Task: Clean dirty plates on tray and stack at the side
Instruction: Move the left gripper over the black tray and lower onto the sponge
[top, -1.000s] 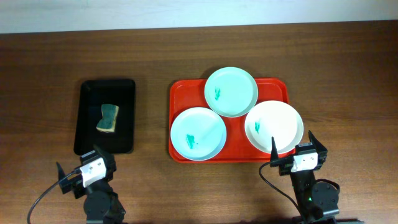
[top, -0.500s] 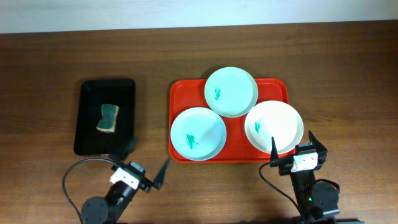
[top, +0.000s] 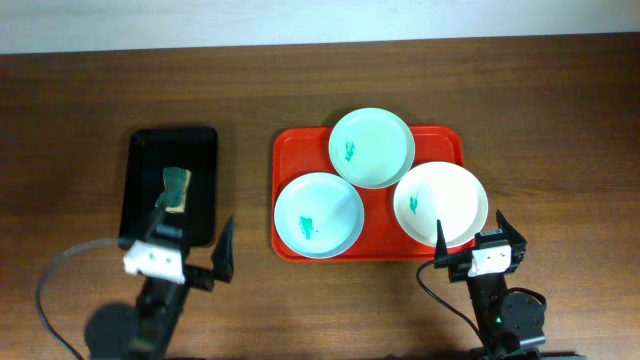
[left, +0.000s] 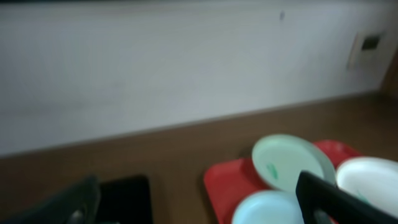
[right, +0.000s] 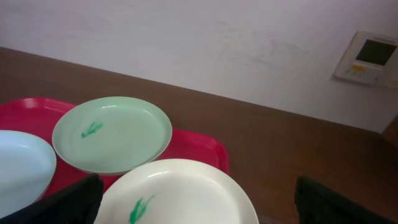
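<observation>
The red tray (top: 285, 150) holds three plates, each with a green smear: pale green (top: 372, 147) at the back, pale blue (top: 319, 215) front left, white (top: 440, 204) front right. My left gripper (top: 192, 230) is open and empty at the front right corner of the black tray (top: 140, 190), one finger over that tray. In the left wrist view the green plate (left: 289, 162) and blue plate (left: 267, 208) lie ahead to the right. My right gripper (top: 472, 235) is open and empty at the white plate's near rim; the white plate (right: 180, 193) lies below and ahead of its fingers.
The black tray holds a green and tan sponge (top: 177, 190). A strip of bare wooden table (top: 245, 190) separates the two trays. A white wall (right: 186, 43) with a small panel (right: 367, 59) stands behind the table.
The left arm has swung from the front left corner toward the red tray, then back to the black tray's front right corner. The right arm and plates have not moved.
</observation>
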